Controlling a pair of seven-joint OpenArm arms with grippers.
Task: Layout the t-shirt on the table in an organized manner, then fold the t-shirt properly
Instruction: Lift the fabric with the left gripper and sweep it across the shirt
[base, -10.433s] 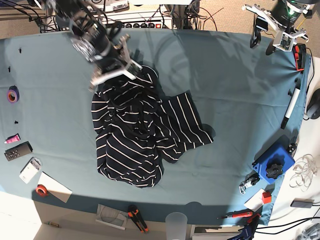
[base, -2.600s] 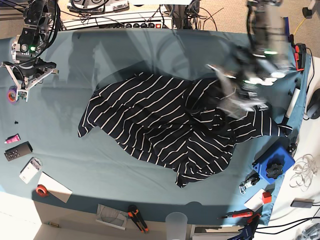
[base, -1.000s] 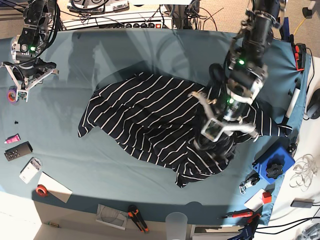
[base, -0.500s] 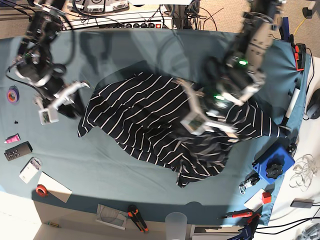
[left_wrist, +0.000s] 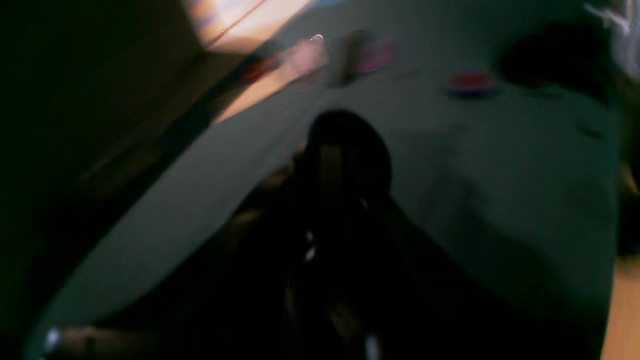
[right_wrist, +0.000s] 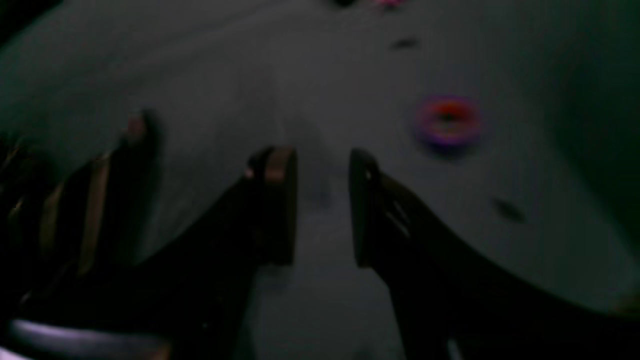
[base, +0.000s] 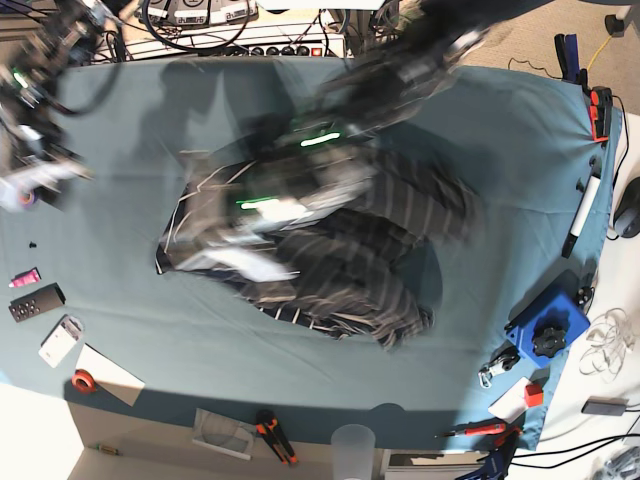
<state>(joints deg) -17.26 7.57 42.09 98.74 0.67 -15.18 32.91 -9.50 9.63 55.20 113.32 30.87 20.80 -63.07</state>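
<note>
Striped shirt (base: 340, 250) bunched mid-bench (base: 500, 130), blurred; left claw (left_wrist: 345, 150) pressed together on a dark fold of it; right claw (right_wrist: 322, 200) spread above bare bench beside purple tape roll (right_wrist: 447, 122).

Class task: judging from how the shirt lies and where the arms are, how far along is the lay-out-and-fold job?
Done: nothing finished. The shirt lies bunched and rumpled on the table, not flat. In hand: the left pincer, shut on dark cloth, is a blur sweeping across the shirt in the base view. The right pincer is open over bare table beside the tape roll. Left: spreading flat, then every fold.
</note>
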